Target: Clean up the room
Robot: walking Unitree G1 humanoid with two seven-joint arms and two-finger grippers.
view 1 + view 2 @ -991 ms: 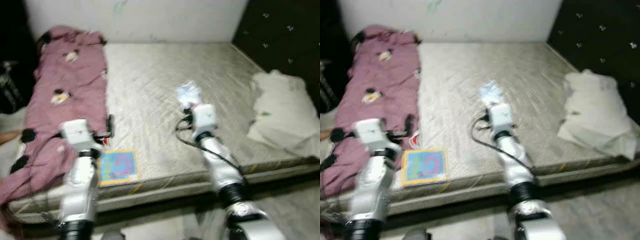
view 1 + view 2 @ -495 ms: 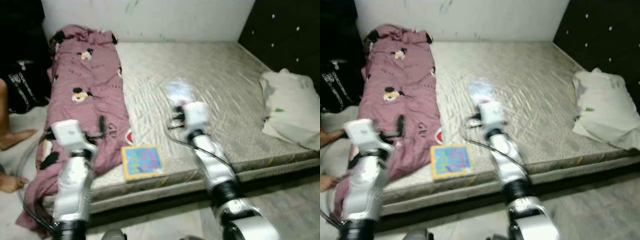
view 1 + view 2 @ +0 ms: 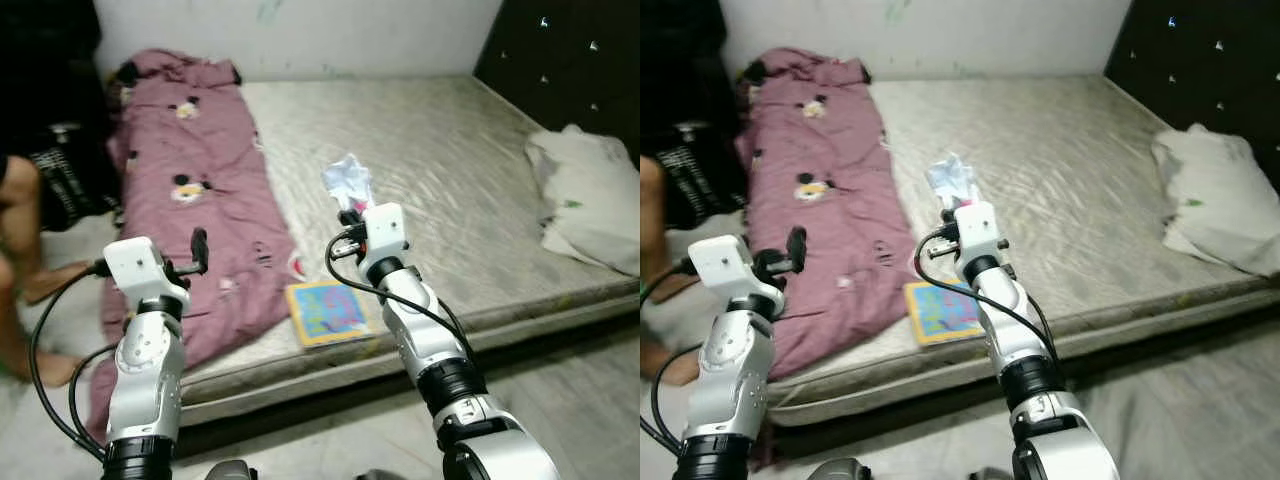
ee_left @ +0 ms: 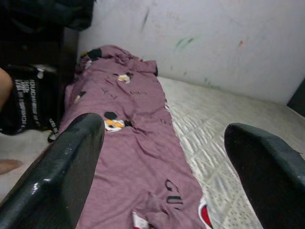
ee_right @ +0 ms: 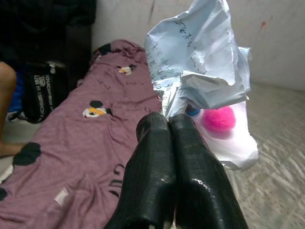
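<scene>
My right jaws point(image 5: 174, 143) are pressed together, pinching a crumpled sheet of white paper with handwriting and a bright pink pom-pom on it, and I hold it up above the bed point(image 3: 450, 180), over its near half. My left jaws point(image 4: 162, 157) are spread wide with nothing in them, raised over the near end of the mauve cartoon-print blanket point(image 3: 200, 190) that runs along the bed's left side and spills off its near corner. Just below my right arm, a colourful square book point(image 3: 328, 311) lies flat at the bed's near edge, touching the blanket's hem. I judge the step in hand to be carrying this paper off to wherever rubbish goes; no bin shows, so I should keep the pinch firm, since only a corner of the crinkled sheet is caught and it could slide free as I turn, and I should hold the arm level and clear of the mattress. Further off, a rumpled white cloth point(image 3: 590, 205) sits at the bed's right edge against the dark headboard point(image 3: 560, 60). Beside the bed's left edge a person's bare leg point(image 3: 20, 220) stands close, so I must swing wide of it
</scene>
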